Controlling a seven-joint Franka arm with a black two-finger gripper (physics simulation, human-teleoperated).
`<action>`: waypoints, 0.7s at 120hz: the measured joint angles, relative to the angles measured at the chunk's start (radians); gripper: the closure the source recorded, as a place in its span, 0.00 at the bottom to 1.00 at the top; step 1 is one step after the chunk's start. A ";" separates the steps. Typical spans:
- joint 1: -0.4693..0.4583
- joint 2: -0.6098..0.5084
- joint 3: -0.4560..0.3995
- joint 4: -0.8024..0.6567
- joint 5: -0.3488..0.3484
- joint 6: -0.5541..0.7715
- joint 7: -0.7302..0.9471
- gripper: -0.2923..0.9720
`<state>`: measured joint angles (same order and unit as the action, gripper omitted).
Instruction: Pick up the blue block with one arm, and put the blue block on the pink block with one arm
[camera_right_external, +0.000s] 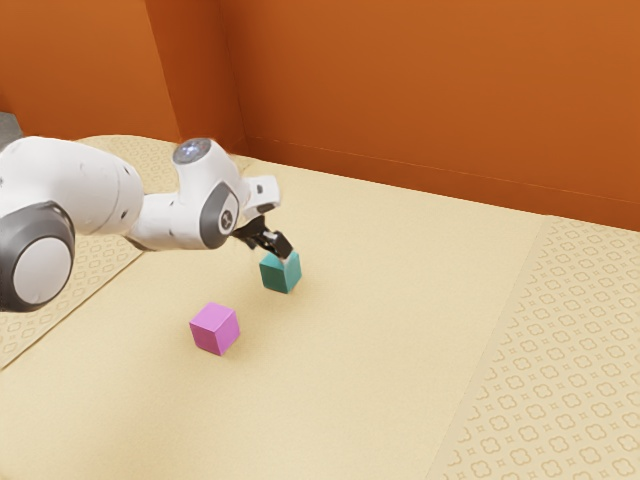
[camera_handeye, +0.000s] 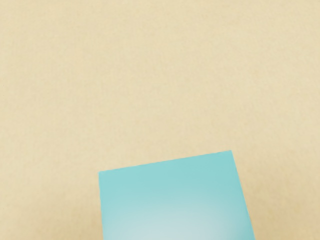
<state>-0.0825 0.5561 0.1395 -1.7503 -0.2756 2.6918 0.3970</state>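
Scene: 1 white Franka arm (camera_right_external: 150, 215) reaches across a beige tabletop (camera_right_external: 400, 320) beneath an orange wall (camera_right_external: 420, 80).
Hand: the black hand (camera_right_external: 270, 244) sits low at the top edge of the blue block (camera_right_external: 281, 273), coming in from the exterior view's left. These views do not settle whether it is spread or clamped on the block.
Blue block: a teal-blue cube that appears to rest on the tabletop directly under the hand. In the wrist view its top face (camera_handeye: 175, 200) lies just beneath the hand, with bare tabletop beyond.
Pink block: the pink block (camera_right_external: 215, 329) stands alone, nearer the camera and toward the exterior view's left of the blue block. It is near the blue block but apart from it, with nothing on top.
Step in hand: the pick-up, step 1 of 2, seemingly at the point of grasp. The stacking is not yet done.
Next move: likely a firm grip on 2 opposite faces, then a lift high enough to clear the pink block. After that comes a short carry over it, squaring the edges and lowering until the faces meet before letting go.
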 joint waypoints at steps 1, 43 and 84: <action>0.001 0.003 0.000 0.000 0.000 0.008 0.002 0.25; 0.032 0.065 -0.043 0.018 -0.188 0.177 0.063 0.25; 0.029 0.129 -0.062 0.059 -0.235 0.217 0.134 0.25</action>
<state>-0.0535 0.6853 0.0774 -1.6912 -0.5106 2.9090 0.5313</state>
